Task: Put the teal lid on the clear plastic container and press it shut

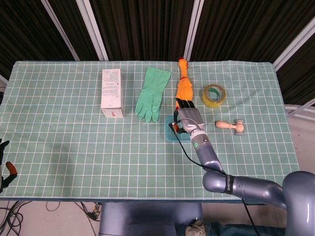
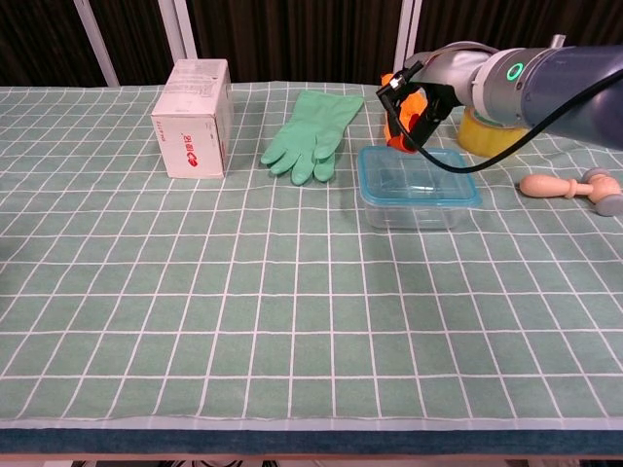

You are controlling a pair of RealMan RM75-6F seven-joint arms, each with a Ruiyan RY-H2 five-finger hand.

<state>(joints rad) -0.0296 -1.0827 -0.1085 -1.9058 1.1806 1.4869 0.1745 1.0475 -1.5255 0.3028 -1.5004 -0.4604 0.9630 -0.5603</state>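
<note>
Right hand hangs above the far edge of the clear container, holding nothing, fingers spread. The teal lid sits on the container, which stands on the desk just beside the green glove and in front of the rubber chicken. Only the fingertips of the left hand show at the desk's edge; its state cannot be told.

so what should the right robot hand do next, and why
Probably pull the right robot hand back clear and check the seal: the teal lid already sits flat on the clear container, and the hand is lifted off it, holding nothing.
</note>
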